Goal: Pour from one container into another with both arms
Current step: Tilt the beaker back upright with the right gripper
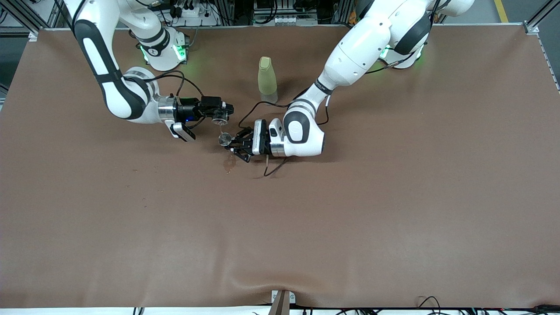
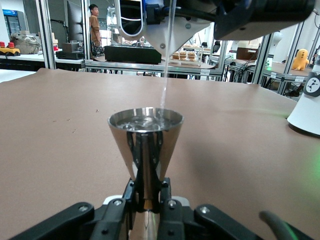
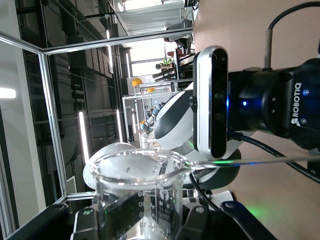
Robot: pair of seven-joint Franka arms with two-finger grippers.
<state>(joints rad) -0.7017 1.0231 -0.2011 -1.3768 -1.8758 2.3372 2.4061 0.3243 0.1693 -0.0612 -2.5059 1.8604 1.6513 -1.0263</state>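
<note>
Clear glass beaker (image 3: 135, 190), tipped in the right hand (image 1: 217, 114), streams into the steel cone cup (image 2: 145, 142) pinched by the left hand (image 1: 234, 146) over the brown worktop (image 1: 350, 210); next, level the beaker.

Brown tabletop (image 1: 393, 210) with a darker wet stain (image 1: 229, 164); white arms banded black; black grippers; shiny silver cone cup (image 2: 145, 145); clear glass beaker (image 3: 135, 195); pale yellow-green bottle (image 1: 267, 78).

Pale green bottle (image 1: 267, 79) upright on brown table (image 1: 393, 197)
</note>
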